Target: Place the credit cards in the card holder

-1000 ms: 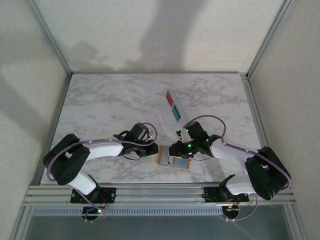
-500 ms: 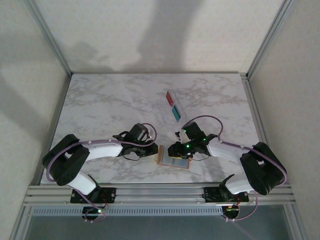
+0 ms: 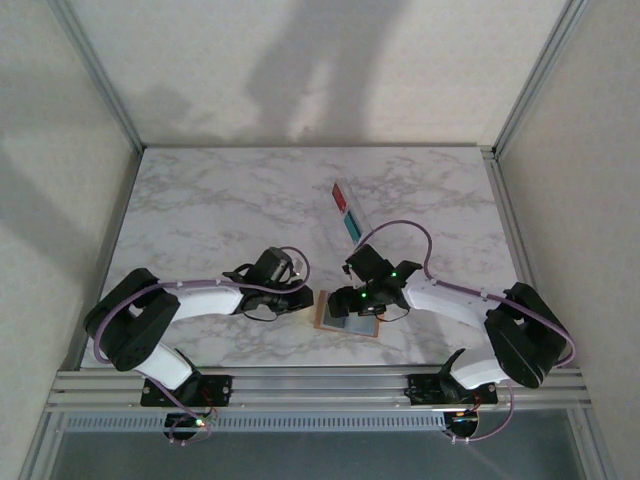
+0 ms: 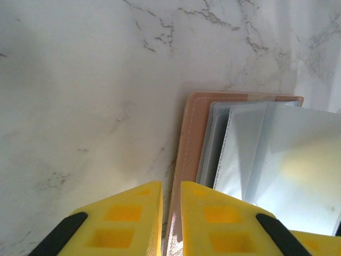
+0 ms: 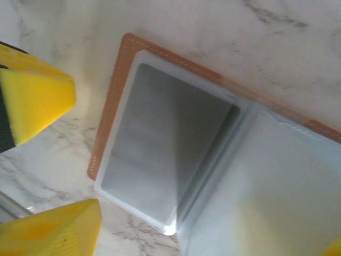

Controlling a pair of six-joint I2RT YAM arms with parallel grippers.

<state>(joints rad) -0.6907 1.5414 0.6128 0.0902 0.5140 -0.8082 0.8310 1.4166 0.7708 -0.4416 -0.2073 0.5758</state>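
Note:
The card holder [image 3: 347, 323] lies open near the table's front edge, tan cover down and grey-blue sleeves up. My left gripper [image 3: 313, 301] is nearly shut just off its left cover edge; in the left wrist view the tan edge [image 4: 187, 144] runs between the two yellow fingers [image 4: 171, 213]. My right gripper [image 3: 343, 300] hovers open just above the holder, nothing between its fingers [image 5: 194, 240]. A dark flat shape shows through the left sleeve [image 5: 165, 144]; I cannot tell what it is. The credit cards [image 3: 347, 214], red and teal among them, lie in a row farther back.
The marble table [image 3: 200, 210] has free room on its left and far side. Metal frame posts [image 3: 505, 200] run along both sides. The left gripper's yellow finger [image 5: 37, 98] appears beside the holder in the right wrist view.
My right gripper has opened wide, and its wrist has drawn slightly left and away over the holder. The left arm and the holder have stayed put.

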